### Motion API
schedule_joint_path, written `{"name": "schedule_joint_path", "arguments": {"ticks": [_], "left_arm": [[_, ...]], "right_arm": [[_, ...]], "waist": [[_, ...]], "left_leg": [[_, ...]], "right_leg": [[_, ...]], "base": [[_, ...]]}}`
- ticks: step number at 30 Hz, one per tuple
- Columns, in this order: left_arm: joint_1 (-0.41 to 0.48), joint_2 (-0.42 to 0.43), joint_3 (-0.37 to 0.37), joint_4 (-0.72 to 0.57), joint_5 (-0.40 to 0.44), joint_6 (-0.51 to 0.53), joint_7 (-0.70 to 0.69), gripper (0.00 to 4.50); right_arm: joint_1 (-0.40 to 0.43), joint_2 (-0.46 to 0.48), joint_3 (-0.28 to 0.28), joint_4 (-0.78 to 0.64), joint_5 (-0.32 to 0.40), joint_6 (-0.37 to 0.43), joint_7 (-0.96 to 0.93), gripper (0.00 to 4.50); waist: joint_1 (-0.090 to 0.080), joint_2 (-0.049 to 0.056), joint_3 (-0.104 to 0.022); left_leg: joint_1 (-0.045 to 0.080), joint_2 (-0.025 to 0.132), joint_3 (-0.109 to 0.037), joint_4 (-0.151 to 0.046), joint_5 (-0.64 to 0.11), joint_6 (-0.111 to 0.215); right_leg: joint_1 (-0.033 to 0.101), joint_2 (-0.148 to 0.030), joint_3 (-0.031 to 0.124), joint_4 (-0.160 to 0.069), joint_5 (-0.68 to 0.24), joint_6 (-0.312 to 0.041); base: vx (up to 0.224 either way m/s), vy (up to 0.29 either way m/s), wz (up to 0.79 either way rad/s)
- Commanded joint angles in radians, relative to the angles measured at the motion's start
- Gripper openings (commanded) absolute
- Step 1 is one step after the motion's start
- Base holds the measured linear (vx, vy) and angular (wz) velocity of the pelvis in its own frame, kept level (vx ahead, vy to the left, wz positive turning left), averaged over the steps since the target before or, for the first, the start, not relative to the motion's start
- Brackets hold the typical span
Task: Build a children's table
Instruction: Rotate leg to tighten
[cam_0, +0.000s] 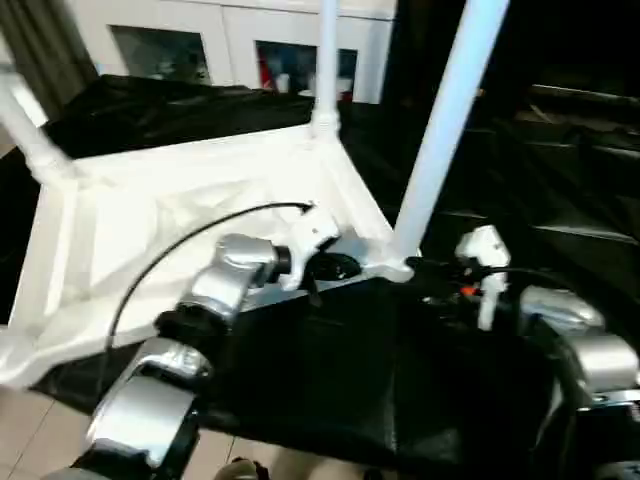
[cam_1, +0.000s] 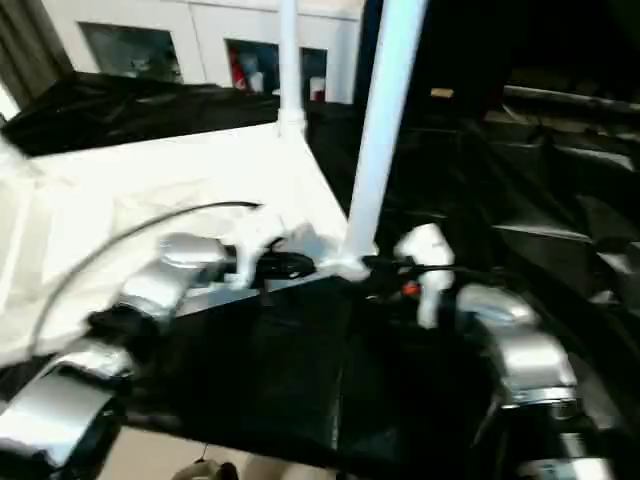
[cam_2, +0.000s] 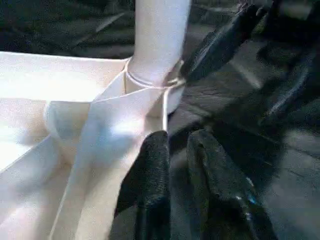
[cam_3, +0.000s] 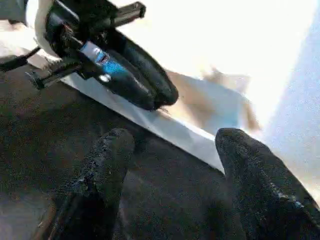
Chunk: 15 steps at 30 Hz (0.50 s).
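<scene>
Table top (cam_0: 190, 215) lies upside down on the black-covered surface (cam_0: 330, 380), ribbed underside up, taking most of the left and middle of my head view. Three legs are standing in corner sockets: the near leg (cam_0: 445, 125) at the corner closest to both my grippers, a far leg (cam_0: 327, 60) at the back corner, and a left leg (cam_0: 25, 125) at the far-left corner. The fourth corner runs off at the lower left; I can't tell whether anything is in it.

The near leg sits in its socket (cam_2: 150, 85) with a visible collar line where the shaft meets the rim. It leans a little in the head view, but that could be camera tilt, can't say.

Left gripper (cam_2: 177, 142) is down at the table's edge just beside that socket, fingers (cam_2: 150, 165) nearly together with a thin gap, nothing between them; the tips rest on or just off the rim wall. Right gripper (cam_3: 172, 137) is low over the black cover on the other side of the same corner, fingers spread wide and empty, the left gripper (cam_3: 145, 85) straight ahead of it and the leg off to one side.

My read: step in hand is seating or checking the near leg, late in the build. Next move calls for closing the right gripper around the shaft low down while the left steadies the rim, then pressing straight down. Risk is the top sliding on the cover
</scene>
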Motion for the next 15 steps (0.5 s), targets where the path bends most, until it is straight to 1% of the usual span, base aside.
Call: {"name": "schedule_joint_path", "arguments": {"ticks": [1,2,3,4,5,6,7,8,9,10,11,12,13,14,15], "left_arm": [[0.012,0.021,0.017,-0.076,-0.028,0.046,-0.032,1.07],[0.043,0.068,0.028,-0.159,-0.046,0.091,-0.056,1.07],[0.043,0.068,0.028,-0.159,-0.046,0.091,-0.056,1.18],[0.055,0.082,0.030,-0.188,-0.051,0.107,-0.061,1.31],[0.072,0.106,0.033,-0.226,-0.058,0.134,-0.075,1.38],[0.103,0.145,0.033,-0.286,-0.073,0.169,-0.106,1.43],[0.129,0.178,0.031,-0.333,-0.085,0.200,-0.128,1.47],[0.143,0.194,0.030,-0.357,-0.091,0.217,-0.137,1.54],[0.175,0.230,0.023,-0.398,-0.092,0.236,-0.157,1.69],[0.180,0.235,0.023,-0.404,-0.092,0.238,-0.160,1.69],[0.219,0.278,0.012,-0.453,-0.092,0.262,-0.178,1.83],[0.254,0.314,0.002,-0.492,-0.090,0.282,-0.191,1.89],[0.293,0.346,0.000,-0.535,-0.090,0.308,-0.192,1.98],[0.293,0.346,0.000,-0.535,-0.090,0.308,-0.192,1.98],[0.325,0.365,0.005,-0.565,-0.091,0.331,-0.183,2.08]], "right_arm": [[-0.015,0.015,0.014,0.003,-0.004,-0.011,-0.022,2.99],[-0.032,0.062,0.022,0.030,-0.012,-0.022,-0.056,2.99],[-0.032,0.062,0.022,0.030,-0.012,-0.022,-0.056,2.99],[-0.037,0.076,0.022,0.037,-0.014,-0.024,-0.067,2.99],[-0.041,0.093,0.029,0.044,-0.017,-0.031,-0.073,2.99],[-0.052,0.119,0.034,0.066,-0.039,-0.058,-0.106,2.99],[-0.064,0.141,0.028,0.091,-0.046,-0.069,-0.139,2.99],[-0.070,0.152,0.025,0.103,-0.048,-0.074,-0.156,2.99],[-0.089,0.180,0.009,0.139,-0.060,-0.085,-0.219,2.99],[-0.091,0.184,0.006,0.144,-0.061,-0.087,-0.228,2.99],[-0.110,0.215,-0.014,0.177,-0.060,-0.099,-0.283,2.99],[-0.124,0.241,-0.032,0.201,-0.054,-0.106,-0.325,2.99],[-0.137,0.269,-0.053,0.227,-0.048,-0.115,-0.374,2.99],[-0.137,0.269,-0.053,0.227,-0.048,-0.115,-0.374,2.99],[-0.146,0.290,-0.071,0.247,-0.040,-0.125,-0.407,2.99]], "waist": [[0.001,-0.007,-0.054],[0.000,-0.014,-0.052],[0.001,-0.008,-0.052],[0.000,-0.001,-0.049],[0.000,-0.004,-0.049],[-0.002,-0.002,-0.048],[-0.004,0.000,-0.051],[-0.006,0.000,-0.050],[-0.005,0.006,-0.052],[-0.009,0.003,-0.051],[-0.006,0.007,-0.055],[-0.010,0.006,-0.053],[-0.010,0.007,-0.053],[-0.012,0.012,-0.053],[-0.012,0.014,-0.053]], "left_leg": [[0.024,0.046,-0.018,-0.062,-0.149,0.103],[0.027,0.045,-0.017,-0.066,-0.175,0.076],[0.028,0.047,-0.020,-0.067,-0.181,0.062],[0.034,0.047,-0.018,-0.072,-0.203,0.032],[0.037,0.048,-0.016,-0.073,-0.208,0.024],[0.033,0.047,-0.019,-0.077,-0.213,0.009],[0.034,0.045,-0.018,-0.078,-0.202,-0.002],[0.033,0.041,-0.017,-0.078,-0.192,-0.001],[0.036,0.040,-0.016,-0.075,-0.176,-0.005],[0.031,0.037,-0.014,-0.075,-0.155,-0.004],[0.037,0.037,-0.013,-0.073,-0.150,-0.008],[0.031,0.038,-0.015,-0.075,-0.142,-0.005],[0.033,0.036,-0.014,-0.075,-0.144,-0.004],[0.036,0.036,-0.014,-0.075,-0.146,-0.012],[0.039,0.034,-0.011,-0.074,-0.149,-0.014]], "right_leg": [[0.054,-0.057,0.043,-0.067,-0.075,-0.284],[0.053,-0.056,0.045,-0.072,-0.115,-0.270],[0.052,-0.060,0.046,-0.068,-0.129,-0.267],[0.047,-0.055,0.048,-0.074,-0.155,-0.246],[0.045,-0.055,0.049,-0.074,-0.150,-0.245],[0.048,-0.057,0.050,-0.070,-0.150,-0.240],[0.048,-0.055,0.050,-0.067,-0.135,-0.234],[0.048,-0.052,0.050,-0.068,-0.122,-0.233],[0.048,-0.051,0.051,-0.065,-0.084,-0.237],[0.050,-0.049,0.051,-0.061,-0.053,-0.243],[0.049,-0.050,0.051,-0.060,-0.042,-0.244],[0.052,-0.052,0.052,-0.056,-0.027,-0.248],[0.051,-0.049,0.051,-0.058,-0.031,-0.245],[0.050,-0.049,0.051,-0.057,-0.027,-0.244],[0.049,-0.045,0.051,-0.059,-0.023,-0.242]], "base": [[0.000,0.000,0.00],[0.000,0.000,0.00],[0.000,0.000,0.00],[0.000,0.000,0.00],[0.000,0.000,0.00],[0.000,0.000,0.00],[0.000,0.000,0.00],[0.000,0.000,0.00],[0.000,0.000,0.00],[0.000,0.000,0.00],[0.000,0.000,0.00],[0.000,0.000,0.00],[0.000,0.000,0.00],[0.000,0.000,0.00],[0.000,0.000,0.00]]}}
